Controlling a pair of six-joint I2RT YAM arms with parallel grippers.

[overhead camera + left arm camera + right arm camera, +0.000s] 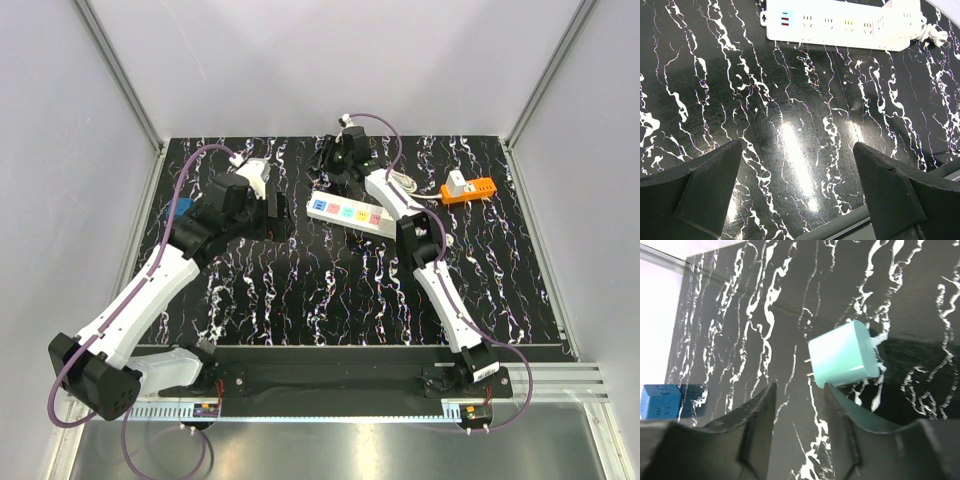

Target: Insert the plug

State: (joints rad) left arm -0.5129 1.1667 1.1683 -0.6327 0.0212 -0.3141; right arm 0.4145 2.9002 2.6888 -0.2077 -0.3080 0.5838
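Right wrist view puts the mint plug on the desk at one o'clock just beyond the nearer, right end effector, prongs toward nine o'clock, jaws partly spread, pinching nothing.

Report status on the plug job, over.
Left gripper open, short of power strip. Right gripper narrowly open, empty. Teal plug lying loose just ahead of it. Teal plug not plugged into strip.

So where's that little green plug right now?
In the right wrist view, the mint-green plug lies on the black marbled table, just beyond the right hand's fingertips, prongs pointing left.
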